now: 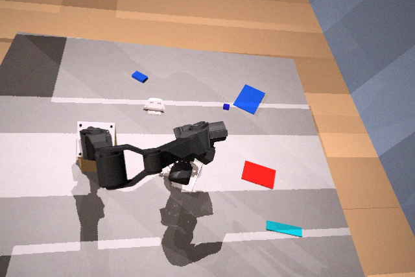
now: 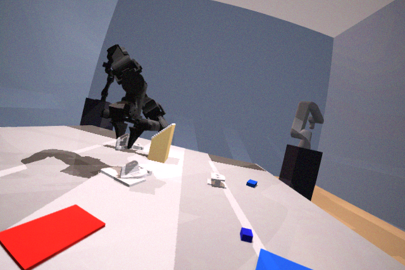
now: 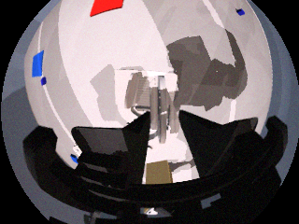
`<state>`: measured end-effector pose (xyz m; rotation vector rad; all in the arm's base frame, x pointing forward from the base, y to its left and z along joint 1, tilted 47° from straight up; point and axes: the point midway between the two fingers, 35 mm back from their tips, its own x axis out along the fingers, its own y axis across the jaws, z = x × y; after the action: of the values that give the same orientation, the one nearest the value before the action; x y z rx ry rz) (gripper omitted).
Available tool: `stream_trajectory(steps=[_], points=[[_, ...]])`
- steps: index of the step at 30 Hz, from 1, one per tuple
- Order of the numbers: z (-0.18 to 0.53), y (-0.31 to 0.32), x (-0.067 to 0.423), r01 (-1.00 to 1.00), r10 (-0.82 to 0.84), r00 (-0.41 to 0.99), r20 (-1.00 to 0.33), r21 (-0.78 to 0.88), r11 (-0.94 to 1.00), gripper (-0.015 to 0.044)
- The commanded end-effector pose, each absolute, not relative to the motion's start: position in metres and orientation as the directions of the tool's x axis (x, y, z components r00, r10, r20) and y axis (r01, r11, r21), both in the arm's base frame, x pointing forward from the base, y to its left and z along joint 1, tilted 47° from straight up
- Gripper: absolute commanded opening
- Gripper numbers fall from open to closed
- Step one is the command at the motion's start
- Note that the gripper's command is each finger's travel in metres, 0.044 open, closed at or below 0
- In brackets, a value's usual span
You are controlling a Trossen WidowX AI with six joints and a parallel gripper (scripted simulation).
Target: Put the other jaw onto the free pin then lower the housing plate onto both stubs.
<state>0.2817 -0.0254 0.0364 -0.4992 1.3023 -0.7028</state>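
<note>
Exterior view: the gripper (image 1: 181, 172) (image 2: 126, 141) (image 3: 164, 114) grips the loose jaw (image 2: 121, 141) (image 3: 162, 105), apart from the white base (image 1: 191, 185) (image 2: 130, 182) (image 3: 122, 78) bearing the other jaw (image 2: 130, 169) (image 3: 135, 95). Beside the gripper rises a tan block (image 2: 161, 146) (image 3: 159, 173); the housing plate (image 1: 154, 103) (image 2: 218, 177) and red tile (image 1: 259, 174) (image 2: 54, 236) (image 3: 107, 6) lie well apart.

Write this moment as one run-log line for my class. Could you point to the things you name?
tool (image 1: 181, 174) (image 2: 126, 143) (image 3: 164, 114): closed on loose jaw (image 2: 122, 141) | base plate (image 2: 130, 181): one jaw on | housing plate (image 1: 154, 103) (image 2: 217, 176): aside, unfitted
</note>
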Motion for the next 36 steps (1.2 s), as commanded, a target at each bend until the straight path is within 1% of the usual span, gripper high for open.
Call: stream_trajectory(steps=[1,21,36], points=[[0.038,-0.026,0.282,0.176,-0.716,0.112,-0.689,-0.696,0.696,0.0134],[0.038,-0.026,0.282,0.173,-0.716,0.112,-0.689,-0.696,0.697,0.0134],[0.021,-0.042,0.285,0.170,-0.715,0.113,-0.690,-0.696,0.698,0.0134]])
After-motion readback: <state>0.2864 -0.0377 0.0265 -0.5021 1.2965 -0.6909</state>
